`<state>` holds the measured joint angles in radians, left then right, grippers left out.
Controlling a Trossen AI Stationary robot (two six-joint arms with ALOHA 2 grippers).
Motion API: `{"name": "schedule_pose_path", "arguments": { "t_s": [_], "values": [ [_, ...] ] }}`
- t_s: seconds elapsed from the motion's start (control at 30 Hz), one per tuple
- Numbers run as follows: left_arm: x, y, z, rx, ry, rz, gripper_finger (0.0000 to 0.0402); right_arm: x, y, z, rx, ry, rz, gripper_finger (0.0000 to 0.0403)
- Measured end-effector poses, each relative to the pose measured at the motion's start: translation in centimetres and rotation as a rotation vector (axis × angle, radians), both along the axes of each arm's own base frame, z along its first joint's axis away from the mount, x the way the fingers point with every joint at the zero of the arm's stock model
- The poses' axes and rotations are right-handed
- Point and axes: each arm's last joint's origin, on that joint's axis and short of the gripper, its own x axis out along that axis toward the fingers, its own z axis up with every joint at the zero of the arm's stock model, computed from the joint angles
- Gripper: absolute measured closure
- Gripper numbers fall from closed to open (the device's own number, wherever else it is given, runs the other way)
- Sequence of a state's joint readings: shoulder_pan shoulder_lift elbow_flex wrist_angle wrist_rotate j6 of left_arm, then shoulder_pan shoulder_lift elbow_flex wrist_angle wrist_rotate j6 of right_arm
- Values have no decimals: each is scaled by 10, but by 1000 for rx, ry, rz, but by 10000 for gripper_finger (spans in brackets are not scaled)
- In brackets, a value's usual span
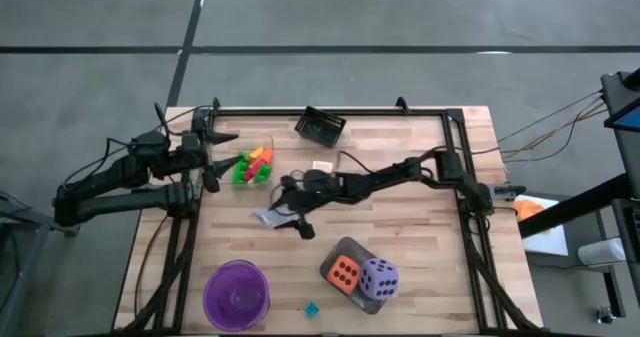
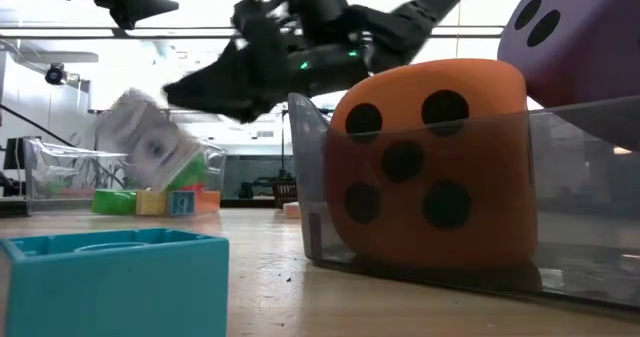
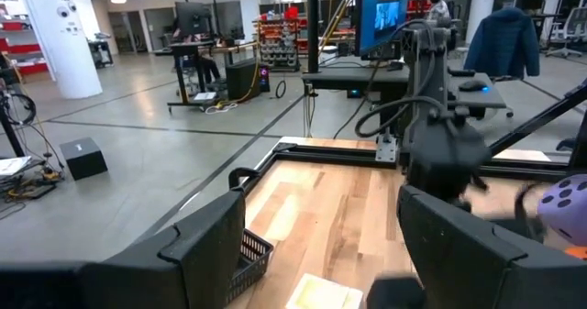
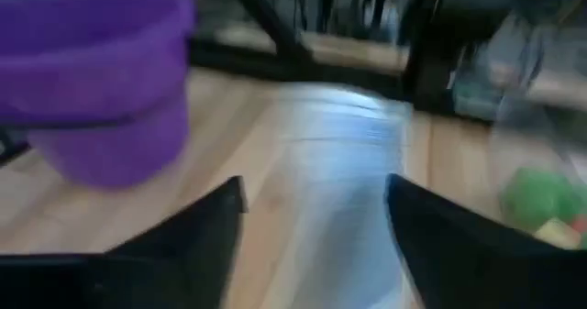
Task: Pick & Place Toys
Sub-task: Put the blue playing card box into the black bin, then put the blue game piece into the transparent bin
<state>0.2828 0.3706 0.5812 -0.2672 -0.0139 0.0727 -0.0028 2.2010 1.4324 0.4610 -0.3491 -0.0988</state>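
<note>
My right gripper (image 1: 287, 214) reaches to the table's middle and is shut on a small white-edged card (image 1: 266, 217), which shows tilted in the low view (image 2: 150, 147). An orange die (image 1: 343, 272) and a purple die (image 1: 378, 278) sit in the grey tray (image 1: 352, 245) at the near right. Coloured blocks (image 1: 253, 165) lie in a clear container at the far left. A teal block (image 1: 311, 310) lies near the front edge. Another card (image 1: 322, 166) lies flat at the middle. My left gripper (image 1: 212, 155) is open and empty beside the block container. My right gripper has the card (image 4: 344, 162) between its two fingers, which stand at its two side edges; the view is blurred and the exact contact does not show. The fingers slant down from the table's right. The card sits tilted at the fingertips; whether its lower edge is clear of the table I cannot tell.
A purple bowl (image 1: 237, 294) stands at the near left, ahead of my right gripper in its wrist view (image 4: 92, 71). A black basket (image 1: 320, 127) stands at the far edge. A black frame (image 1: 455, 147) runs along the table's sides.
</note>
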Motion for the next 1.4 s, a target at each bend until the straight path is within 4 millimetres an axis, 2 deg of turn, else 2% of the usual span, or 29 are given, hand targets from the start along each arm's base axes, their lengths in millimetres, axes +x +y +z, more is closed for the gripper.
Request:
{"name": "schedule_pose_path", "arguments": {
  "t_s": [0.03,0.13,0.23,0.33,0.5,0.63,0.73,0.87,1.0,1.1,1.27,1.4],
  "values": [
    [0,0,0,0,0,0,116,-6,0,1,7,-48,-2,163],
    [0,0,0,0,0,0,116,-27,-1,4,33,-150,-29,190],
    [0,0,0,0,0,0,116,-49,-8,5,22,-159,-96,224],
    [0,0,0,0,0,0,116,-64,-16,14,0,-150,-155,269],
    [0,0,0,1,-2,0,116,-76,-23,18,-47,-34,-194,334],
    [0,0,0,-1,0,0,116,-80,-26,19,-59,34,-218,354],
    [1,0,-1,-9,7,0,116,-82,-28,15,-34,86,-236,339],
    [9,2,-7,-45,73,-28,116,-82,-26,14,-1,100,-263,280],
    [31,5,-16,-83,153,-107,116,-81,-20,17,0,61,-248,207],
    [50,7,-21,-127,217,-137,116,-84,-15,21,-3,-63,-233,163],
    [76,-4,-25,-199,302,-219,116,-115,-14,20,10,-351,-222,124],
    [94,-28,-34,-253,379,-306,116,-150,-17,9,26,-453,-231,119]
  ]
}}
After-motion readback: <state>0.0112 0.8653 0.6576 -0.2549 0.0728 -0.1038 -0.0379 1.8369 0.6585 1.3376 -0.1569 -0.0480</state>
